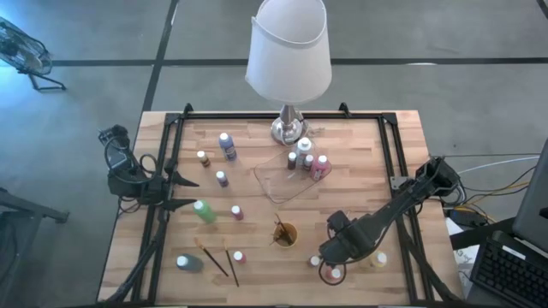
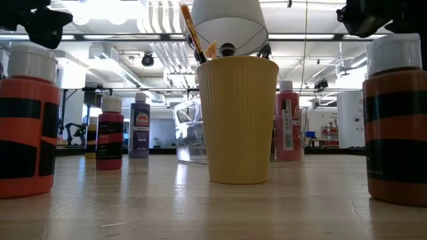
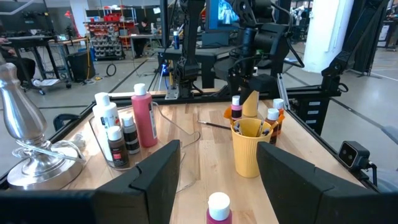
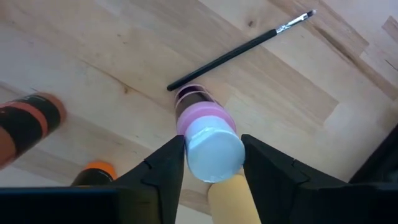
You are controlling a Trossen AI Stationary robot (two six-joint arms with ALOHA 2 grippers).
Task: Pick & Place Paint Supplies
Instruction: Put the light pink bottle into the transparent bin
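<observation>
My right gripper [image 4: 214,155] points straight down near the table's front right, shut on the white cap of a pink paint bottle [image 4: 202,115] that stands on the wood. In the high view this gripper [image 1: 330,254] covers the bottle. Orange-and-black bottles [image 4: 31,118] and a thin dark brush [image 4: 242,53] are close by. More bottles [image 1: 221,178] are scattered on the table's left half, with two brushes [image 1: 221,261] lying near the front. My left gripper [image 1: 184,192] waits open at the table's left edge, nothing between its fingers. My right gripper pinches the pink bottle's white cap [image 4: 214,163] between its two fingers, one on each side. The fingers come from above, pointing down. The bottle stands upright with its base on the table.
A yellow cup [image 1: 285,233] holding brushes stands left of my right gripper. A clear tray [image 1: 272,184] with several bottles [image 1: 318,165] lies at the centre, before a lamp [image 1: 289,128]. A yellow bottle [image 1: 379,259] and a white-capped one [image 1: 336,274] flank the right gripper.
</observation>
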